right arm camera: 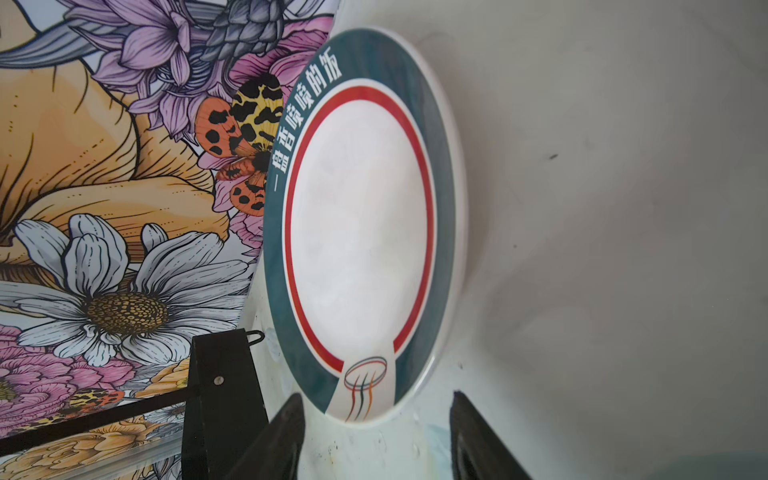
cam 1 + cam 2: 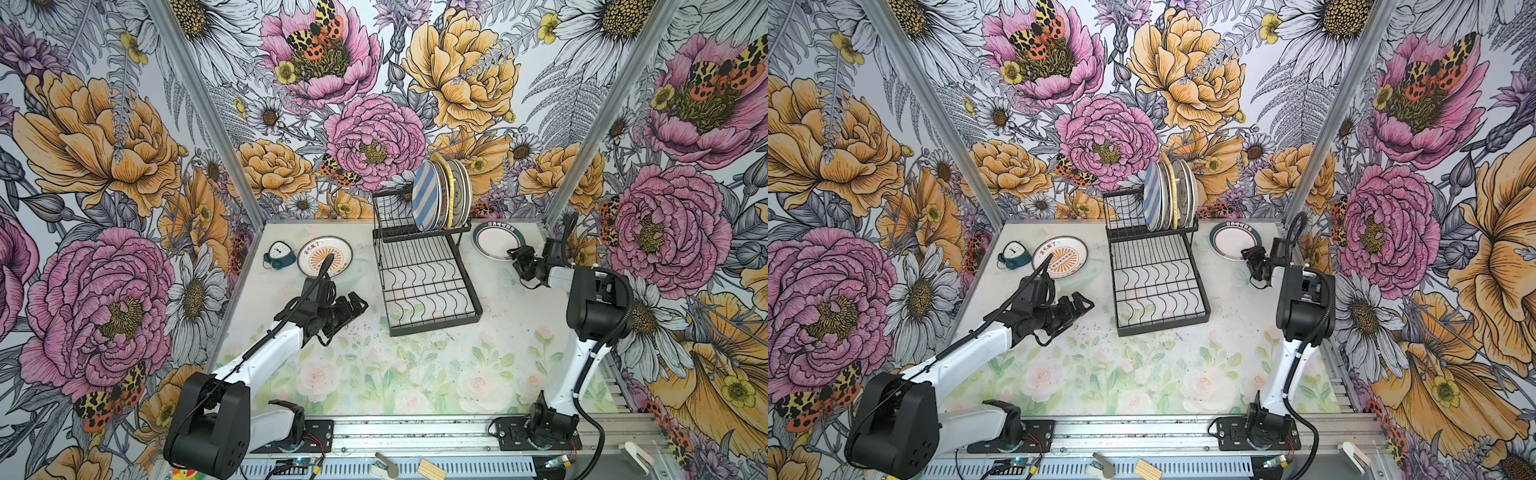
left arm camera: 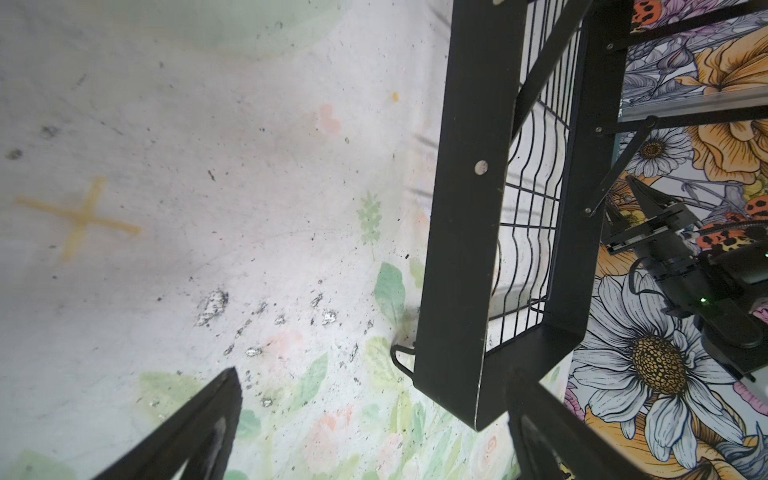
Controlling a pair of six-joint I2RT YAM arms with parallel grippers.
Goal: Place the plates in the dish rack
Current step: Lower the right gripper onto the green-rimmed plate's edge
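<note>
In both top views the dish rack (image 2: 424,286) stands mid-worktop (image 2: 415,374). Several plates (image 2: 441,195) stand on edge on its upper shelf, and the lower tray is bare. An orange-sunburst plate (image 2: 325,256) lies flat to its left beside a teal alarm clock (image 2: 277,254); the plate's characters are too small to read. The left claw (image 2: 353,309) hangs wide apart over open worktop, near the rack's front left corner.

The left wrist view shows the dish rack (image 3: 457,249) only by that corner, its far end cut off.

In the right wrist view the teal-rimmed plate (image 1: 361,232) lies flat near the back wall, lettered 一盘香喷喷的饭. The right claw (image 1: 382,432) is apart, with the plate's near rim between its fingers and not clamped.
</note>
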